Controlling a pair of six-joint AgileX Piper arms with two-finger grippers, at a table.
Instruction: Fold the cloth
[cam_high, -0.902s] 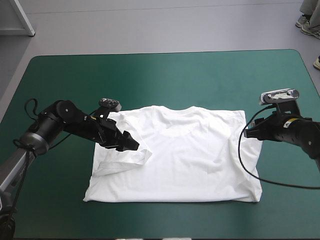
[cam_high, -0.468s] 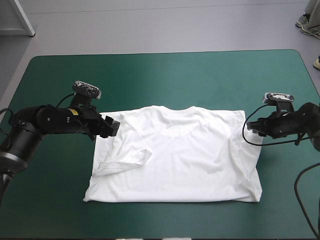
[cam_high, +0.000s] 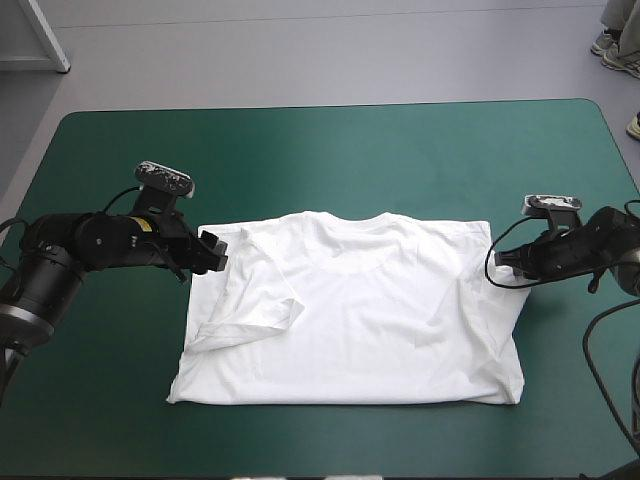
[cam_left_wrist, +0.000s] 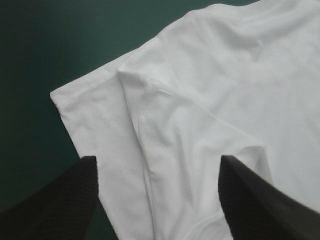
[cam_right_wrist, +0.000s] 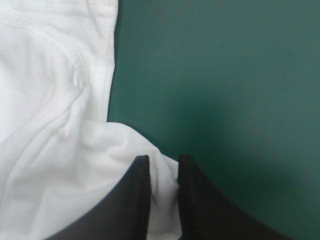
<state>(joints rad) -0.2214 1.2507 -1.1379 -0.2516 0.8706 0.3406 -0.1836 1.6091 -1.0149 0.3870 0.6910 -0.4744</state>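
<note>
From the high view, the white T-shirt lies spread flat in the middle of the teal-green surface, collar toward the far edge and hem toward the near one. One sleeve is folded in over the body on the left side, and the whole shape reads close to a rectangle. The left claw hovers well above the shirt's far left corner, right at the cloth's edge. Across the way, the right claw is down at the far right corner, touching the cloth there.

Over to the left wrist view: the black fingers stand well apart, one over bare teal-green cover and one over white fabric. The shirt's edge runs between them, a seam ridge climbing ahead of the claw. Nothing is gripped here.

Now the right wrist view: the two black fingers are nearly pressed together, with a small fold of the T-shirt's edge pinched in the narrow gap. The rest of the shirt spreads off to one side and bare surface lies on the other.
</note>
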